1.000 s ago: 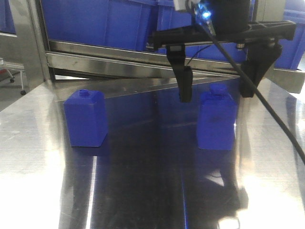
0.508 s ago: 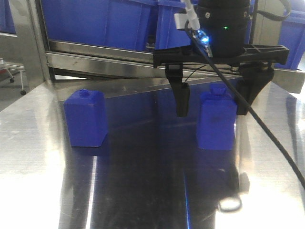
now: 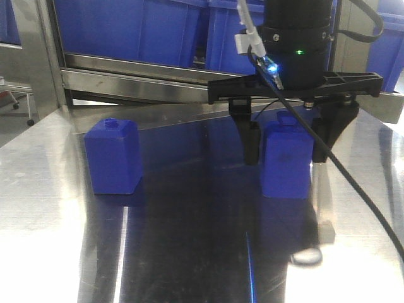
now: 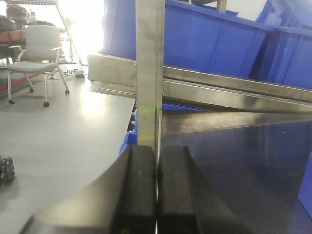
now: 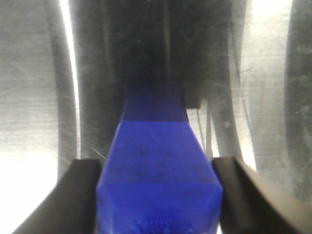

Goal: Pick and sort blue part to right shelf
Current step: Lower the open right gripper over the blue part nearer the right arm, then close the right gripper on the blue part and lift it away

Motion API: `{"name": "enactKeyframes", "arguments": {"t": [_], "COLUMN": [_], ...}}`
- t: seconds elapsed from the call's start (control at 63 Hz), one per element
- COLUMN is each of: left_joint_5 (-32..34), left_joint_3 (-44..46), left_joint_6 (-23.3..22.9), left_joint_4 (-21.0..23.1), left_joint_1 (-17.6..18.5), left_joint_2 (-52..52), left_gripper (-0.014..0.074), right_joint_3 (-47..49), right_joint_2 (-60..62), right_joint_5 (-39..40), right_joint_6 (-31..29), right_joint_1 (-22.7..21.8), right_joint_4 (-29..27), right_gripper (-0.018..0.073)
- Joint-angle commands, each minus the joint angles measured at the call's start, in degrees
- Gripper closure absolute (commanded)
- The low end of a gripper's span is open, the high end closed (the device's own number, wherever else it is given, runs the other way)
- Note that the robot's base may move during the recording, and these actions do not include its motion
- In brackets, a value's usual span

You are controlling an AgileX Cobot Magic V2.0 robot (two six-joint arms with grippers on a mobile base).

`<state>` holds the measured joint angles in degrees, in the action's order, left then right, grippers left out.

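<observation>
the right gripper [image 3: 286, 155] hangs over the steel table [image 3: 189, 252], right of centre in the front view. its jaws are spread wide, with one black finger [image 3: 251, 144] on each side of the blue part [image 3: 287, 170]. the part stands upright on the table, cap uppermost, just under the gripper's cross bar. in the right wrist view it fills the lower middle of the frame, with a dark finger tip close against each flank. whether the pads actually touch it cannot be told, and nothing shows it lifted off the table.

a black cable [image 3: 353, 189] runs from the wrist towards the lower right corner.

at the left of the front view, well apart from the part, a blue block [image 3: 113, 158] with a flat top and a small stub stands on the same table.

across the top of that view, behind the table, is the right shelf [image 3: 145, 79], with steel front rails and blue crates [image 3: 126, 31] above them.

the left gripper [image 4: 156, 195] is at the bottom of its own wrist view, its two fingers pressed together with nothing between them. a steel upright post [image 4: 148, 73] rises straight ahead of it, and an office chair [image 4: 41, 48] stands at the upper left.
</observation>
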<state>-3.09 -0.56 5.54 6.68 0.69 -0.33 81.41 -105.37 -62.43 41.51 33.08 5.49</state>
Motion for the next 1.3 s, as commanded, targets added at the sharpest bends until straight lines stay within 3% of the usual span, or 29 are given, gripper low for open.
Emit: {"name": "enactKeyframes", "arguments": {"t": [0.0,0.397,0.635,0.936,1.063,1.158,1.285], "left_joint_5": [4.82,4.82,4.82,4.82,4.82,4.82,4.82], "left_joint_3": [-1.18,-1.18,-1.18,-1.18,-1.18,-1.18,-1.18], "left_joint_6": [-0.38,-0.38,-0.38,-0.38,-0.38,-0.38,-0.38], "left_joint_4": [0.11,0.11,0.11,0.11,0.11,0.11,0.11], "left_joint_1": [-0.06,-0.06,-0.06,-0.06,-0.06,-0.06,-0.06], "left_joint_2": [-1.20,-1.20,-1.20,-1.20,-1.20,-1.20,-1.20], "left_gripper": [0.0473,0.0473,0.0473,0.0473,0.0473,0.0473,0.0473], "right_joint_3": [1.29,1.29,-2.08,-15.39,-21.58,-26.51,-32.40], "right_joint_2": [2.66,5.29,12.14,24.13,29.32,33.41,38.50], "right_joint_5": [0.50,-0.25,2.28,18.44,27.72,34.58,40.00], "right_joint_6": [-0.10,-0.58,-10.32,-25.46,-32.38,-34.85,-35.40], "right_joint_1": [-0.33,-0.33,-3.30,-11.68,-15.03,-17.73,-21.18], "right_joint_4": [0.62,1.55,4.02,1.14,-3.54,-7.06,-7.64], "right_gripper": [0.0125,0.0159,0.0159,0.0159,0.0159,0.0159,0.0159]}}
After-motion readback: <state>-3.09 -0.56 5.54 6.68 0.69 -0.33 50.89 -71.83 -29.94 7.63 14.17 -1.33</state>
